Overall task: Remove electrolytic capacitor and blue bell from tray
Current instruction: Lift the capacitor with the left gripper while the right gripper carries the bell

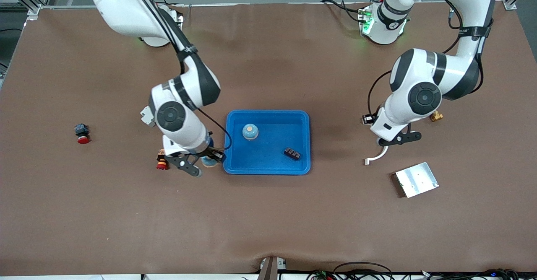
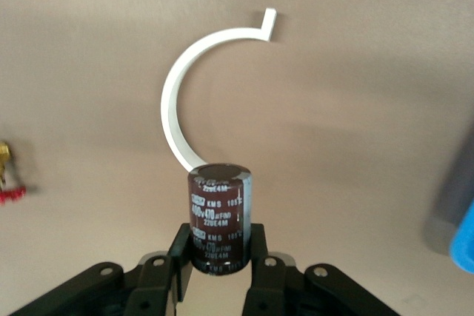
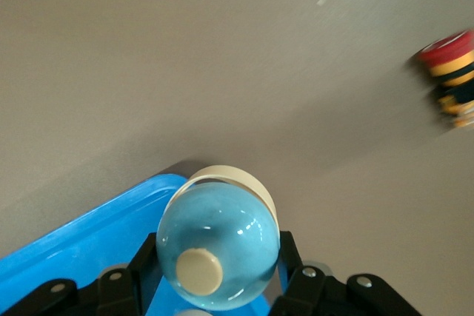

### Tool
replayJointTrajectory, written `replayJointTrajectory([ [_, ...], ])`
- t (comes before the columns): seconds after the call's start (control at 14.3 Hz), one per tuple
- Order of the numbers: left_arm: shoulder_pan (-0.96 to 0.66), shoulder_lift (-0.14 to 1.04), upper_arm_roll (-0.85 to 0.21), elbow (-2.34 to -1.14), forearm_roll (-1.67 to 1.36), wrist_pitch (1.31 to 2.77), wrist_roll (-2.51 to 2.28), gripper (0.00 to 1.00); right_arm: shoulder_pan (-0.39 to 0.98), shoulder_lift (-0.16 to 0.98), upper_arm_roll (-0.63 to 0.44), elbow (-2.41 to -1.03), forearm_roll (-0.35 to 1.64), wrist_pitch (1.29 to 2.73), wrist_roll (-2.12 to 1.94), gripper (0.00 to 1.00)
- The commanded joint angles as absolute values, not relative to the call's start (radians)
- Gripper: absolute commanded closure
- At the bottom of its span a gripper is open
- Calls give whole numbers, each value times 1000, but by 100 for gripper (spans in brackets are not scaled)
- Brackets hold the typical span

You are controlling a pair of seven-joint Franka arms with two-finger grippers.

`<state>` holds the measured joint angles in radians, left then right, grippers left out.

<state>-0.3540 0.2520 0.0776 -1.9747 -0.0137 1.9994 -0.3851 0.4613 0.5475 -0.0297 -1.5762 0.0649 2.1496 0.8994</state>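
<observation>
The left gripper [image 2: 220,257] hangs over bare table toward the left arm's end, its fingers clamped on a dark brown capacitor [image 2: 218,216] held upright. Under it lies a white curved strip [image 2: 185,86]; at about four o'clock from that, in the front view, sits a metal plate [image 1: 415,180].

The right gripper [image 3: 215,283] is closed around a pale blue bell [image 3: 218,246] over the nine o'clock edge of the blue tray [image 1: 302,146]. Inside the tray stand a second blue bell [image 1: 250,131] and a small black block [image 1: 292,153], possibly a terminal strip. A red-capped button [image 1: 161,164] sits beside the right gripper.
</observation>
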Motion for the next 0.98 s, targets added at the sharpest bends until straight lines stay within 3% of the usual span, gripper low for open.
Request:
replayJointTrajectory([
  [0.0, -293, 235, 67, -2066, 8, 2118, -273, 94, 390, 454, -12, -1623, 54, 2094, 807, 100],
  [0.42, -279, 324, 61, -2069, -8, 2249, -252, 93, 270, 243, -12, -1850, 55, 2078, 608, 100],
  [0.7, -284, 363, 26, -2048, -46, 2276, -261, 88, 175, 189, -9, -1916, 75, 2094, 484, 100],
  [0.91, -282, 396, 9, -2039, -48, 2278, -261, 87, 86, 147, -11, -2037, 234, 2202, 278, 100],
])
